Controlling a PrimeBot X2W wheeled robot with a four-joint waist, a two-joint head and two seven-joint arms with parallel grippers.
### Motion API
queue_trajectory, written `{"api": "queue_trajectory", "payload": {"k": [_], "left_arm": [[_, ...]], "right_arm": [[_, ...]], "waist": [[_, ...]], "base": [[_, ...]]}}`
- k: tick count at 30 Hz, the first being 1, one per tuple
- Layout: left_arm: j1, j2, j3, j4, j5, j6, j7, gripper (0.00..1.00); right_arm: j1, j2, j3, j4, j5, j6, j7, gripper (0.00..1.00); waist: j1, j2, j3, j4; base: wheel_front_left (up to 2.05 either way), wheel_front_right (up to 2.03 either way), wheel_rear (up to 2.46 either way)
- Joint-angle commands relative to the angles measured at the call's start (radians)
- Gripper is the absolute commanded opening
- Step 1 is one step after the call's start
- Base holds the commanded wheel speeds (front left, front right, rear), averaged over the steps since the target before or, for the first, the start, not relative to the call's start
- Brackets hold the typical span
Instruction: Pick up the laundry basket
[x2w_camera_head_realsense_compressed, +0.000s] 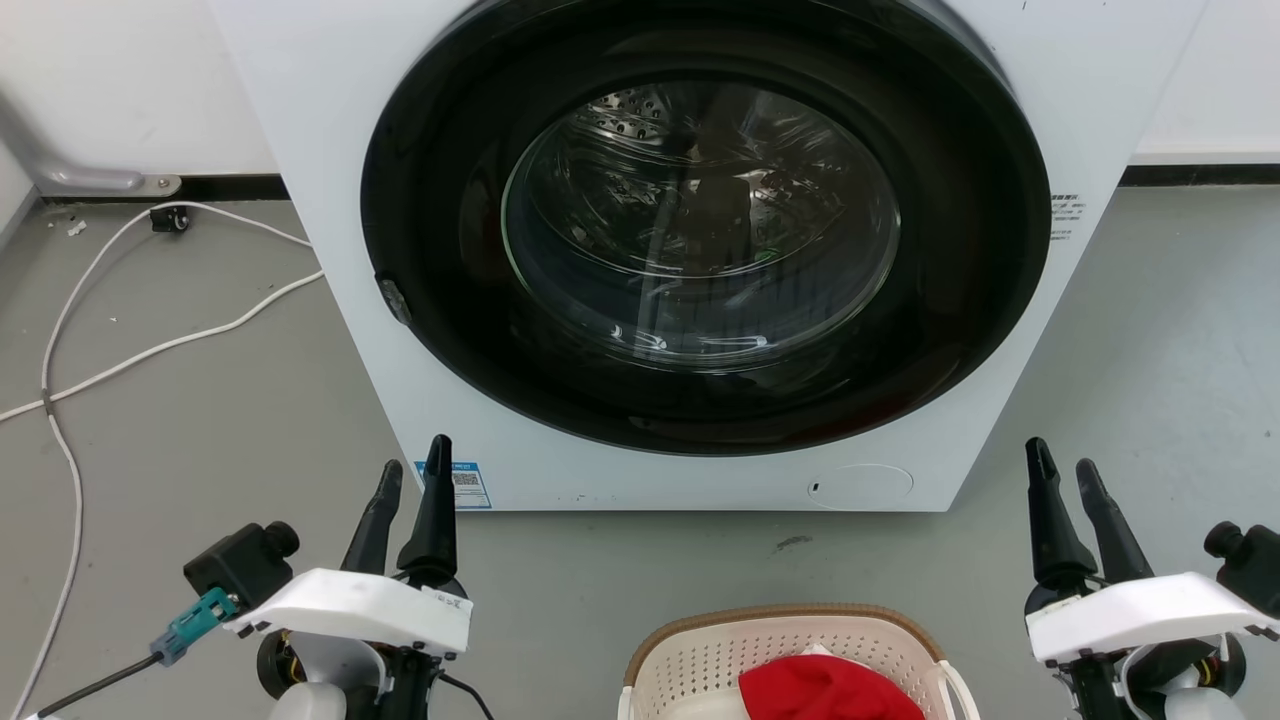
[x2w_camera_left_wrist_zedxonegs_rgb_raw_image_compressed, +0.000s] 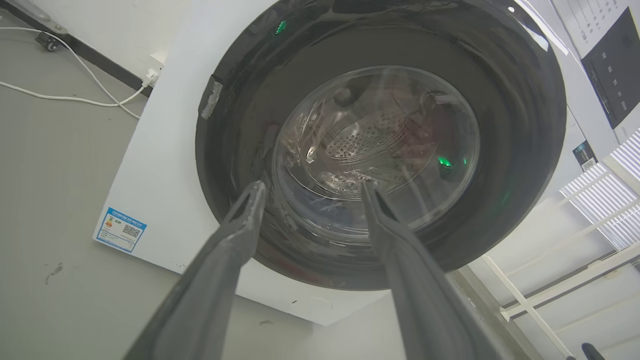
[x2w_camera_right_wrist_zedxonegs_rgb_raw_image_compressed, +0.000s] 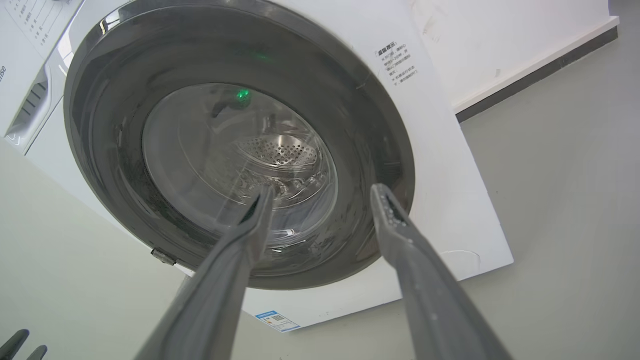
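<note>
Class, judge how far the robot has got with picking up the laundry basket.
Done: nothing visible; the laundry basket sits on the floor before the washer. In hand: nothing; left end effector and right end effector are open, empty, either side of it. Left: grasp and lift.

Straight ahead on the floor (x2w_camera_head_realsense_compressed: 200, 430), wall (x2w_camera_head_realsense_compressed: 120, 80) behind: washer (x2w_camera_head_realsense_compressed: 330, 300), door (x2w_camera_head_realsense_compressed: 700, 230) facing this way. Before the washer, apart from it and a little right of centre: basket (x2w_camera_head_realsense_compressed: 700, 660), cloth (x2w_camera_head_realsense_compressed: 820, 690) inside. Left of the washer, along the floor: cable (x2w_camera_head_realsense_compressed: 150, 350). Left gripper (x2w_camera_head_realsense_compressed: 414, 458) left of the basket, before the washer's lower left corner. Right gripper (x2w_camera_head_realsense_compressed: 1061, 458) right of the basket, past the washer's right edge. Both well apart from the basket.
</note>
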Motion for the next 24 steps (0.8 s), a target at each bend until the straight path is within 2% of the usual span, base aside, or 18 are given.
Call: {"api": "queue_trajectory", "payload": {"k": [1, 24], "left_arm": [[-0.024, 0.003, -0.008, -0.008, 0.039, 0.006, -0.01, 1.0], [-0.034, 0.002, -0.048, 0.027, 0.331, 0.037, -0.071, 1.0]], "right_arm": [[0.0, 0.001, 0.003, -0.014, -0.043, 0.0, -0.012, 1.0], [-0.002, 0.002, 0.016, 0.035, -0.354, 0.0, -0.072, 1.0]], "waist": [[0.0, 0.0, 0.0, 0.0], [-0.0001, 0.0, 0.0, 0.004]], "base": [[0.0, 0.0, 0.0], [0.0, 0.0, 0.0]]}}
